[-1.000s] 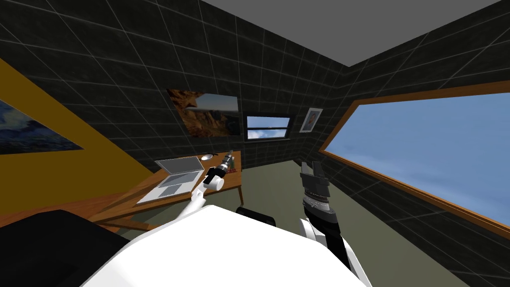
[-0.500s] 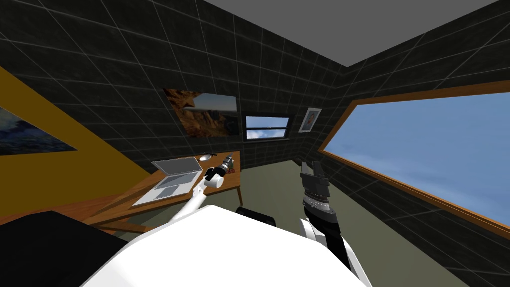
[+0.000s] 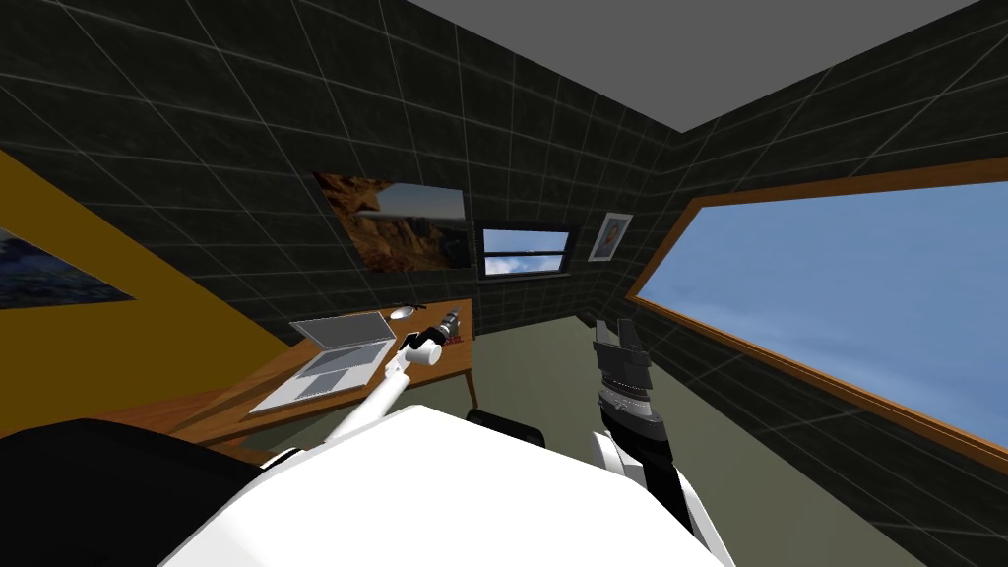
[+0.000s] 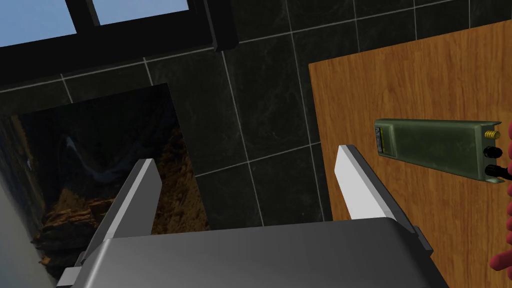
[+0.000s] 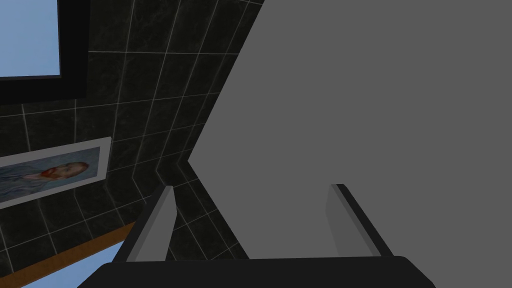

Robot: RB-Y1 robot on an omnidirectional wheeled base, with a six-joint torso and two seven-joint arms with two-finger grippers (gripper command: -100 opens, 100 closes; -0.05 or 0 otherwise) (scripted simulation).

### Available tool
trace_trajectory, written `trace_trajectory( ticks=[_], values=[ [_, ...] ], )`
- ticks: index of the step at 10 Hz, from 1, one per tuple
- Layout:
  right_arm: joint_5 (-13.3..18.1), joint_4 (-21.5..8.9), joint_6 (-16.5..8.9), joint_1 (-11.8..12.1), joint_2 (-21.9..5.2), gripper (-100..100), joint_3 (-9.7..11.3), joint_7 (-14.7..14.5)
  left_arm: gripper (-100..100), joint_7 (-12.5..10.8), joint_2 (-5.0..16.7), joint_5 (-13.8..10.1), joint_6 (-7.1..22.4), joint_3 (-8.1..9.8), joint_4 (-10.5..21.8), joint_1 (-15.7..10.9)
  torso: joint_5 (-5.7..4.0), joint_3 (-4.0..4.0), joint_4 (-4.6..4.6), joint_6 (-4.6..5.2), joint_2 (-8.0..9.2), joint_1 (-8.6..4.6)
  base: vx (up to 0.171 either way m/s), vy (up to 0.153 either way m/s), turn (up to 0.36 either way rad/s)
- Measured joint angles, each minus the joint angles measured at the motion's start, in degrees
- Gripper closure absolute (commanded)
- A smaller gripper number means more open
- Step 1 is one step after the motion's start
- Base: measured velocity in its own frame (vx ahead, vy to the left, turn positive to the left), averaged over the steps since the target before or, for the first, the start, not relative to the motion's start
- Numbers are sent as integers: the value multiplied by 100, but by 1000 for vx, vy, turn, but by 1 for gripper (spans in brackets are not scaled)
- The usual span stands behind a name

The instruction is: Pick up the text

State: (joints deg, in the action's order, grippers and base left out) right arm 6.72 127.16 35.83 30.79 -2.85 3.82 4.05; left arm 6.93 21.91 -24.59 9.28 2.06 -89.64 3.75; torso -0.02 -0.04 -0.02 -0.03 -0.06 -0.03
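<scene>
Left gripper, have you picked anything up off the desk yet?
Not yet. Done: the left gripper is out at the wooden desk. In hand: nothing; its fingers are open, beside a green box and a red thing. Left: gripping and lifting. The right gripper is open too.

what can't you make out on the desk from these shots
Left wrist view: red thing beside the green box, cut off by the picture's edge; cannot name it.
Left wrist view: green box's label, too small to read.
Head view: things on the desk by the left gripper, too small and partly behind it.
Head view: white thing behind the laptop, too small to name.
</scene>
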Motion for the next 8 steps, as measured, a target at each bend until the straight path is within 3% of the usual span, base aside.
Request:
trace_trajectory(
  ticks=[8],
  values=[
    [0, 0, 0, 0, 0, 0, 0, 0, -100, 17, 412, -374, 1114, 107, 1108, -559, 0, 1, 0, -1, 1, 0, 17, -17, -19]
  ],
)
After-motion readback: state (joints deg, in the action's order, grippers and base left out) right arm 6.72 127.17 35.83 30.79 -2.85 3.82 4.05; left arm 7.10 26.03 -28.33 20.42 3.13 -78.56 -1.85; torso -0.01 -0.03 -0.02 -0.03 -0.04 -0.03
